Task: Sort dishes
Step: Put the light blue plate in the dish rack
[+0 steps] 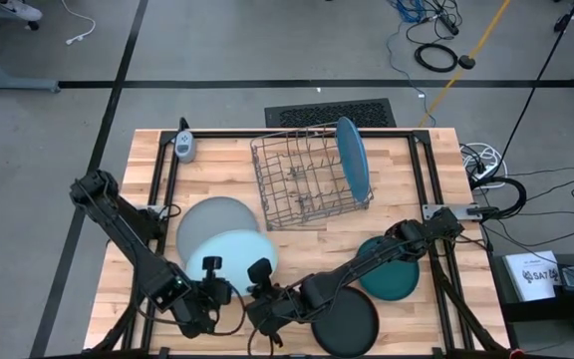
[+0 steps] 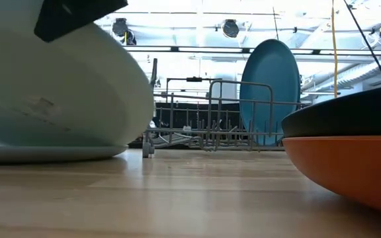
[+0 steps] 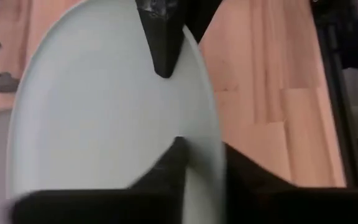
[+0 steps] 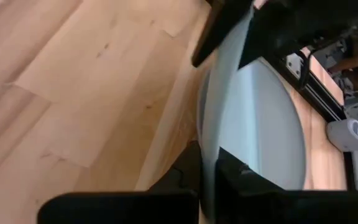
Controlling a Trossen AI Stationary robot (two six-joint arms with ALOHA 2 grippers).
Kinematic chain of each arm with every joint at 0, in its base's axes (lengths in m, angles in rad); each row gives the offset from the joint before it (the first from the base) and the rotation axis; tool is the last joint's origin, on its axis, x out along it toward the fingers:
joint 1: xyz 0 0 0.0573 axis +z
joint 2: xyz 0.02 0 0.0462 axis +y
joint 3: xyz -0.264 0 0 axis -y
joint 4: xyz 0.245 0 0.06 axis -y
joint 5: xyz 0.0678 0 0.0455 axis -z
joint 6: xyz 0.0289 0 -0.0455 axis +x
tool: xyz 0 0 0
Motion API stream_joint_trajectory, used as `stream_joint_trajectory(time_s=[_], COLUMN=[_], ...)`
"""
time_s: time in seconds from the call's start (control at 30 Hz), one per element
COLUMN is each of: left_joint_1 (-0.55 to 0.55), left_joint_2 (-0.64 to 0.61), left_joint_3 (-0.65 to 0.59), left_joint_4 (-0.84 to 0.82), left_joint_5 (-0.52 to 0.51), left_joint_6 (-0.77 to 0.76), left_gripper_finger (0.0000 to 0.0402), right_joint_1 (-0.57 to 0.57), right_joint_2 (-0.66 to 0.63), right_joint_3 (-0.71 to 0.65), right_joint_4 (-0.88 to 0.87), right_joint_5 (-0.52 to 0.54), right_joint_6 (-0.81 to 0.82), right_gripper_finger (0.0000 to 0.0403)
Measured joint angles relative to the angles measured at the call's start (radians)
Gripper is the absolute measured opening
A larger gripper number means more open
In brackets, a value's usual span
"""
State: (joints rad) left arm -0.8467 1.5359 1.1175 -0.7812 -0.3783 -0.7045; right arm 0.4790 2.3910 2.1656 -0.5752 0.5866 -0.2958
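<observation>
Both claws grip the same pale blue plate (image 1: pixel 232 254) near the tabletop's (image 1: pixel 387 150) front edge. The left claw (image 1: pixel 211 271) pinches its near rim, and the left wrist view shows one finger (image 3: pixel 160 37) lying across the plate's face. The right claw (image 1: pixel 260 274) is closed on the rim just beside it; the right wrist view sees the plate (image 4: pixel 253 124) edge-on between its fingers. From above the plate overlaps a grey plate (image 1: pixel 207 219). The low view alone shows it tilted up off that one. Farther off, a mid-blue plate (image 1: pixel 352 160) stands upright in the wire rack (image 1: pixel 297 179). Right of the claws lie a dark teal plate (image 1: pixel 392 279) and a black plate (image 1: pixel 347 324); only the low view shows an orange plate (image 2: pixel 356 165) beneath the black.
</observation>
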Motion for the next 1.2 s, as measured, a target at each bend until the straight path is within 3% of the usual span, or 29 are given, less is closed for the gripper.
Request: stream_joint_trajectory(time_s=[0.2,0.37,0.73,0.87,0.97,1.2], left_joint_1=[0.0,0.0,-0.01,0.026,0.091,0.332], left_joint_2=[-0.02,-0.051,-0.125,-0.165,-0.178,-0.118], left_joint_3=[0.08,0.256,0.535,0.57,0.564,0.562], left_joint_4=[-0.053,-0.17,-0.292,-0.15,0.032,0.407], left_joint_5=[0.003,-0.001,-0.201,-0.371,-0.412,-0.414], left_joint_6=[0.036,0.069,0.217,0.339,0.442,0.481], left_gripper_finger=[0.0007,0.0003,0.0001,0.0001,0.0001,0.0], right_joint_1=[0.012,0.047,0.187,0.257,0.307,0.371], right_joint_2=[0.001,-0.008,-0.148,-0.198,-0.228,-0.252], right_joint_3=[0.066,0.155,0.178,0.178,0.177,0.177], right_joint_4=[-0.065,-0.115,-0.273,-0.419,-0.486,-0.509], right_joint_5=[0.021,0.152,0.699,0.889,0.968,0.986], right_joint_6=[0.024,0.039,0.016,0.134,0.238,0.283], right_gripper_finger=[0.0021,0.0072,0.0227,0.0244,0.0244,0.022])
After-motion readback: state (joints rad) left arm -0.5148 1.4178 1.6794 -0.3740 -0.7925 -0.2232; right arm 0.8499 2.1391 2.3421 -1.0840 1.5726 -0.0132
